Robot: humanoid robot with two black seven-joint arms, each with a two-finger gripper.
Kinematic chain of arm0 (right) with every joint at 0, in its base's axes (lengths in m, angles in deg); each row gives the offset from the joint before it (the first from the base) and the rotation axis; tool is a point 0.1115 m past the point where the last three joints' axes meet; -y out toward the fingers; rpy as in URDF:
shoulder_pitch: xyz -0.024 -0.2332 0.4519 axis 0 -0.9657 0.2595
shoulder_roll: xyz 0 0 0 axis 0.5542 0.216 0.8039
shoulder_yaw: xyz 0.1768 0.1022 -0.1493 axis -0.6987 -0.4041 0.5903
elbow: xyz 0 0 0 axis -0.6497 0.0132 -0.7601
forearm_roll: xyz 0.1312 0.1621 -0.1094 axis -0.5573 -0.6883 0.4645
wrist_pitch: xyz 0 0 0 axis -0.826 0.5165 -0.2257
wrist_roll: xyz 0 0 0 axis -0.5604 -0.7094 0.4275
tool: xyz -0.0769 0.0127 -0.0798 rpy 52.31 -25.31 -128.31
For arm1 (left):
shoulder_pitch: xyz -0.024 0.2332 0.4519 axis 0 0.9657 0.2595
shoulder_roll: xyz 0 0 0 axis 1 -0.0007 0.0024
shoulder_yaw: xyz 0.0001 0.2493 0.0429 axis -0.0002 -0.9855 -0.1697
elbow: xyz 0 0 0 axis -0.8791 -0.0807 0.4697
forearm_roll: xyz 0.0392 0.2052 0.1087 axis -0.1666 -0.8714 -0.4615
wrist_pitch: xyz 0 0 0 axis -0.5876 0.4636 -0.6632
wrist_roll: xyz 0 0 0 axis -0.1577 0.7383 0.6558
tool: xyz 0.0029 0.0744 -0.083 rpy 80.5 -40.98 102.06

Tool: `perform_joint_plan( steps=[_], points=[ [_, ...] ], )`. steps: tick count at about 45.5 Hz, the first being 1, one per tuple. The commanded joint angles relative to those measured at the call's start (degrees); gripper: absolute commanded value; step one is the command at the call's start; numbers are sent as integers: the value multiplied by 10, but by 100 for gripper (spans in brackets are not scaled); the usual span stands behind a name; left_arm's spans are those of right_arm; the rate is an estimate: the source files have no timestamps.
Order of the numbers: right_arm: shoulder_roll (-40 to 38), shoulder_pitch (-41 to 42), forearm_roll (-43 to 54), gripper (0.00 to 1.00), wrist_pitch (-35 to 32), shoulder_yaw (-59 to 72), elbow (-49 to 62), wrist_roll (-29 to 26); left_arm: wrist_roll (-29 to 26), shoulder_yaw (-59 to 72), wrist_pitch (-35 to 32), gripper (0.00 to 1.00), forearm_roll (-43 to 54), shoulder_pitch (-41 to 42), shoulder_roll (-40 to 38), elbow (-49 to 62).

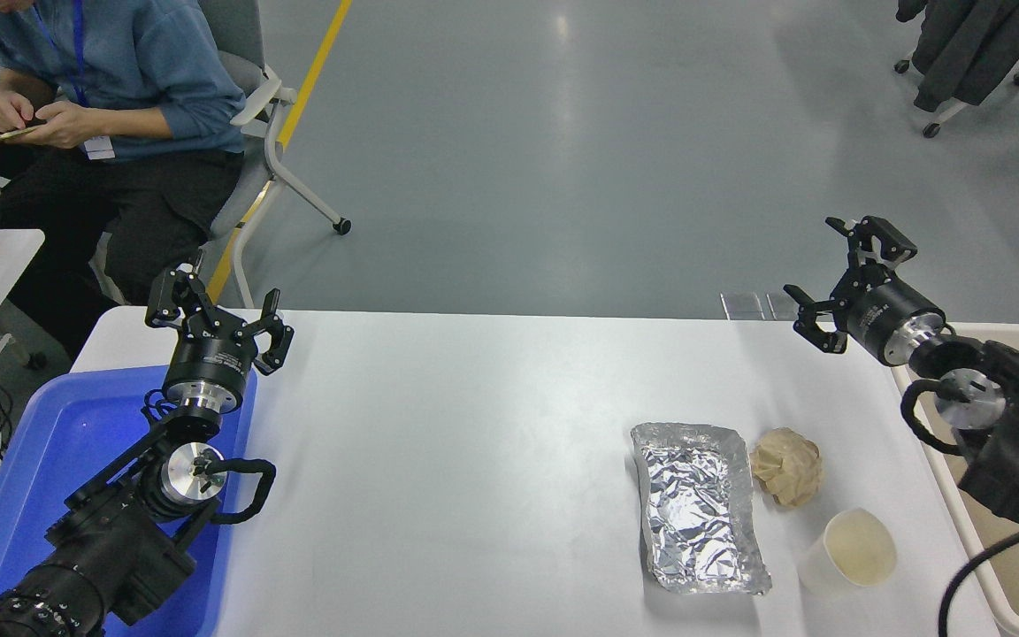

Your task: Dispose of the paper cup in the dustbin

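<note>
Nearest, the paper cup (850,548) stood upright on the table (474,425), mouth up, empty inside, just left of the dustbin (943,460). Farther off, the right gripper (837,274) hovered above, fingers apart and empty, about as far off as the parked left gripper (213,318), likewise spread.

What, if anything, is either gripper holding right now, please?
Nothing: the left gripper and right gripper are both open and empty; the paper cup stands untouched on the table.
</note>
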Motion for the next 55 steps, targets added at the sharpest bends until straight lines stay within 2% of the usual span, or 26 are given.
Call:
perform_joint_plan(
  steps=[1,7,14,22,26,34,40,45,49,55],
  points=[
    [-79,-17,3,100,-78,59,-32,8,0,0,0,100,0,0,0,0],
    [-154,-17,28,100,-80,86,-121,13,0,0,1,100,0,0,0,0],
    [-259,-14,136,100,-71,75,-273,34,0,0,0,100,0,0,0,0],
    [-322,-12,252,100,-25,49,-398,36,0,0,0,100,0,0,0,0],
    [-350,-12,303,99,41,48,-479,36,0,0,1,100,0,0,0,0],
    [-373,-16,427,99,228,61,-620,36,0,0,1,100,0,0,0,0],
    [-373,-29,489,99,336,86,-666,45,0,0,1,100,0,0,0,0],
    [-373,-41,577,99,417,123,-679,69,0,0,1,100,0,0,0,0],
    [-381,-52,644,99,468,155,-681,87,1,0,1,100,0,0,0,0],
    [-403,-75,710,99,497,179,-683,104,1,0,1,100,0,0,0,0]
  ],
)
